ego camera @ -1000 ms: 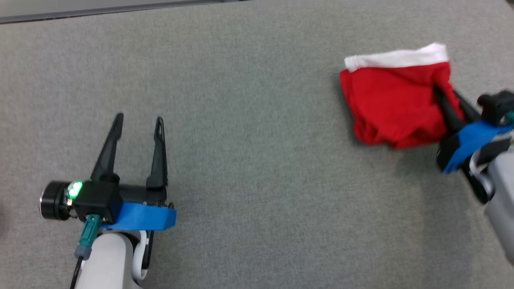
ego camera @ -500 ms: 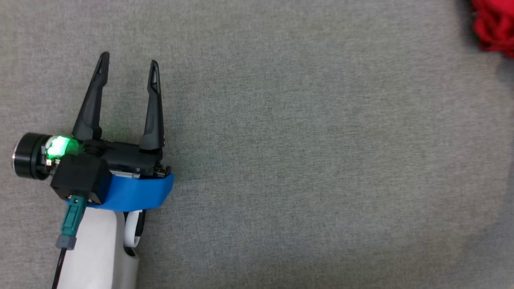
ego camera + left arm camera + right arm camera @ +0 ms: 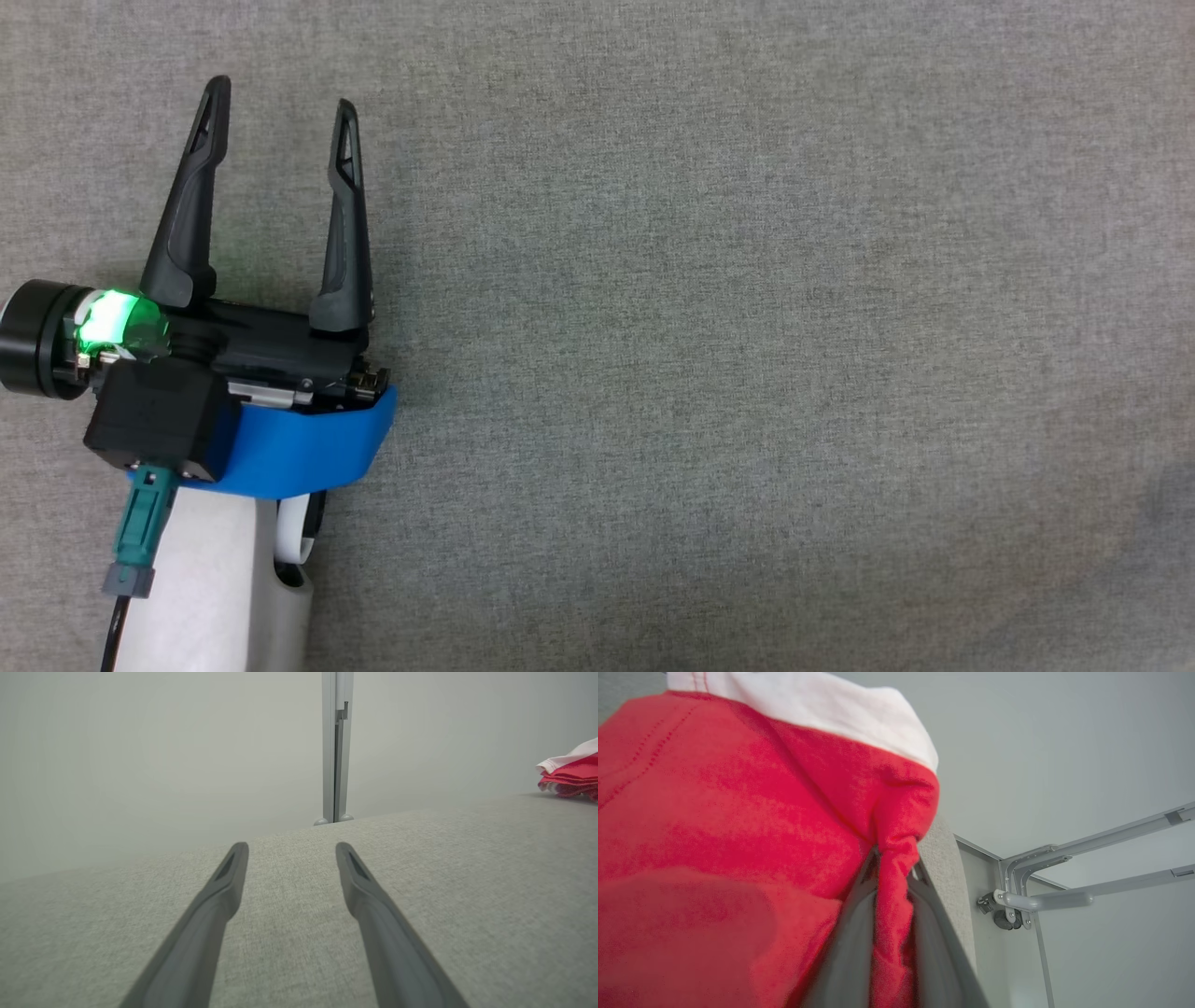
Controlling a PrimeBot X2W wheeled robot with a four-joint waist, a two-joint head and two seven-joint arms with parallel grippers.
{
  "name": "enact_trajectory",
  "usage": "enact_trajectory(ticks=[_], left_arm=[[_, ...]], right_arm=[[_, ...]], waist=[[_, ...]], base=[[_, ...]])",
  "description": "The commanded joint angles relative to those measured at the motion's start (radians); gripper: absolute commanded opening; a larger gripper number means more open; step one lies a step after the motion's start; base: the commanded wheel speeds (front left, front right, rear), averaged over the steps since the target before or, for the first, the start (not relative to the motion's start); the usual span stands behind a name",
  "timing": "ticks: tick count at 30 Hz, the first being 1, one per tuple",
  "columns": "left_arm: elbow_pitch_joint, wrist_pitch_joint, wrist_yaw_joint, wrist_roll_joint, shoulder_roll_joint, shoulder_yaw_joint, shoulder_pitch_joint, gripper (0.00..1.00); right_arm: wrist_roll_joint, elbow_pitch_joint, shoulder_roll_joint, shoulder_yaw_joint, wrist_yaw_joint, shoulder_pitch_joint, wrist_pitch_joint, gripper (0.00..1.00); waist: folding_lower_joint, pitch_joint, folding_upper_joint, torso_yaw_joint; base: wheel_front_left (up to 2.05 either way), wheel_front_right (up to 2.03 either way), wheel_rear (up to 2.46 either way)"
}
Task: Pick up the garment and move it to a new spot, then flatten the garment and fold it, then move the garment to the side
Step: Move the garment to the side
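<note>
- Left gripper [image 3: 281,94]: fingers spread wide, hovering over the grey cloth surface [image 3: 747,327].
- Red garment [image 3: 572,777] with a white band [image 3: 569,759]: well off to that gripper's right.
- Right gripper [image 3: 896,865]: fingers pinched narrowly on a garment fold.

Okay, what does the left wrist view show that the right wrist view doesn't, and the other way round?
Left wrist view: the open left gripper and an upright post beyond the table.
Right wrist view: the right gripper shut on a fold of the garment, seen close, and a metal bracket.
Both: the red garment with its white band, far off at the right edge in the left wrist view, plus the grey table and a pale wall.
</note>
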Motion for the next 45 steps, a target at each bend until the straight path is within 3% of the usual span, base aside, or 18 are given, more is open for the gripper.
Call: enact_trajectory(ticks=[1,8,16,29,45], left_arm=[[0.009,0.001,0.005,-0.004,0.009,0.001,0.004,1.00],[0.033,0.001,0.014,-0.019,0.005,0.003,0.013,1.00],[0.079,0.000,0.027,-0.049,-0.009,0.023,0.063,1.00],[0.159,0.000,0.043,-0.090,-0.027,0.084,0.245,1.00],[0.243,0.000,0.029,-0.105,-0.053,0.107,0.377,1.00]], right_arm=[[-0.006,0.011,0.001,0.002,0.000,-0.018,-0.006,1.00],[0.004,0.075,0.030,0.009,0.000,-0.042,-0.088,1.00],[0.018,0.045,0.123,-0.021,0.000,0.046,-0.170,1.00],[-0.052,-0.348,0.313,-0.183,0.000,0.441,-0.173,1.00],[-0.041,-0.608,0.477,-0.283,0.000,0.901,-0.174,1.00]], waist=[[0.0000,0.000,-0.0002,0.001],[0.0000,-0.041,-0.0002,0.000],[0.0000,-0.186,-0.0002,-0.006],[0.0000,-0.465,-0.0002,-0.011],[0.0000,-0.652,-0.0002,0.011]], base=[[0.00,0.00,0.00],[0.00,0.00,0.00],[0.00,0.00,0.00],[0.00,0.00,0.00],[0.00,0.00,0.00]])
